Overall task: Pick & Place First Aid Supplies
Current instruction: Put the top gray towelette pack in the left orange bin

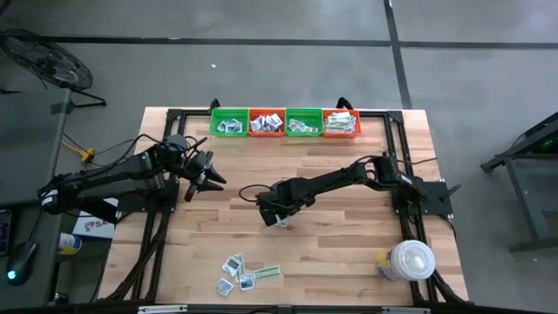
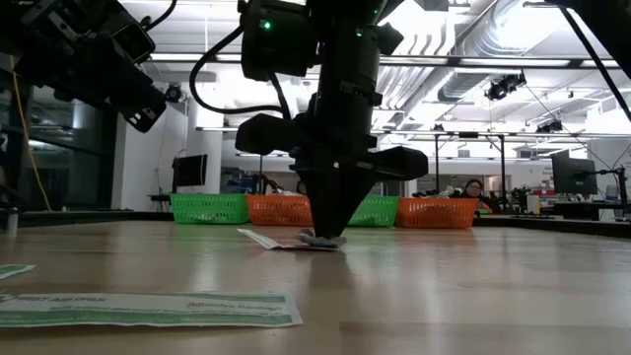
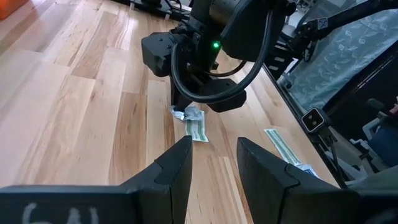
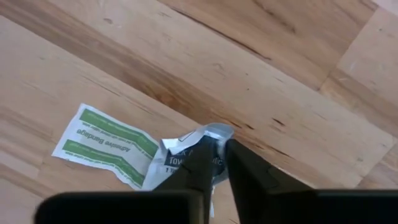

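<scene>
My right gripper (image 1: 279,218) stands at the table's middle, pointing down, shut on a small white-grey packet (image 4: 208,134). A narrow green-striped bandage strip (image 4: 106,143) lies flat on the wood right beside that packet. In the low view the fingertips (image 2: 325,232) reach down to the packet (image 2: 317,240) on the tabletop. My left gripper (image 1: 214,181) hovers open over the table's left part, with nothing between its fingers (image 3: 180,162). More first aid supplies (image 1: 244,275) lie scattered near the front edge. My right gripper pinches the white-grey packet's crumpled edge (image 4: 214,132) between its two fingers, coming from above and pointing down. The packet is bunched up between the tips and rests on the table, next to the green strip.
Four baskets, green and orange by turns (image 1: 283,122), stand in a row at the far edge and hold packets. A big white round lidded container (image 1: 410,260) sits at the front right. A long green-printed strip (image 2: 148,308) lies close to the low camera.
</scene>
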Controlling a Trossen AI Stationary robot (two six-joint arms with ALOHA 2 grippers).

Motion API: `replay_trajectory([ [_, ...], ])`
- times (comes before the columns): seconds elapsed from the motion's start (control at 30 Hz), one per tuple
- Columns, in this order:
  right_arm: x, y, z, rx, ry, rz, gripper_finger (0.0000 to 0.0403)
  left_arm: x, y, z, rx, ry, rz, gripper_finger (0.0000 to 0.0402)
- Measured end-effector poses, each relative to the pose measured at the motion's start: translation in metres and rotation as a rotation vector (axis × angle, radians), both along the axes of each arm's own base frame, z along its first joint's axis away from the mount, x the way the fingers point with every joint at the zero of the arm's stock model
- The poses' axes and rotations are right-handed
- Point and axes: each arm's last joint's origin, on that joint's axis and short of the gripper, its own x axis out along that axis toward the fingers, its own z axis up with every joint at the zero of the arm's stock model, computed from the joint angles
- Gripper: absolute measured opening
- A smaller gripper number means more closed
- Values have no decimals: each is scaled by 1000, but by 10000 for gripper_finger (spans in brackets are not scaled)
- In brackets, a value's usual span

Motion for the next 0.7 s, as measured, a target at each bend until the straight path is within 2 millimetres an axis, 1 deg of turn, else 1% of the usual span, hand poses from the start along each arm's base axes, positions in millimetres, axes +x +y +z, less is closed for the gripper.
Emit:
replay_trajectory([
  [0.17, 0, 0, 0, -4, 0, 20, 5, 0, 0, 0, 0, 0, 0, 124],
  [0.4, 0, 0, 2, -9, -5, 44, 1, 0, 0, 0, -3, -1, -7, 124],
  [0.5, -1, 0, 9, -31, -23, 53, 1, 0, 0, 0, -3, -1, -8, 124],
  [0.7, -4, -1, 33, -100, -92, 45, 0, 0, 0, 0, -4, -2, -9, 124],
])
